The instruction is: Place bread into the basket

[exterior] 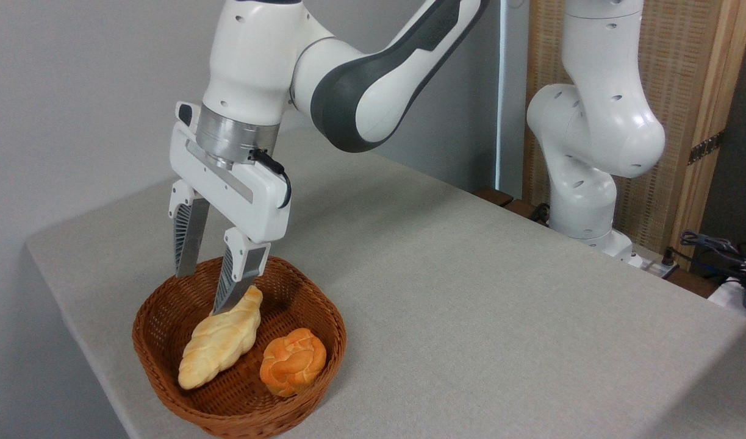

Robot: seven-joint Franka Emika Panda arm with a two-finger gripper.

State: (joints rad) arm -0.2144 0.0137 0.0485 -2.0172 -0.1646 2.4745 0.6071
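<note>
The bread [220,346], a pale golden braided loaf, lies inside the brown wicker basket [165,308] at the table's near left, slanting from upper right to lower left. My gripper [203,291] hangs open just above the basket's back left part, with nothing between its fingers. The right finger's tip is close to the loaf's upper end; I cannot tell whether they touch.
A small round orange knotted bun [292,361] rests in the basket right of the loaf. The table's left edge runs close beside the basket. The arm's white base [583,201] stands at the back right, with cables [720,253] beyond it.
</note>
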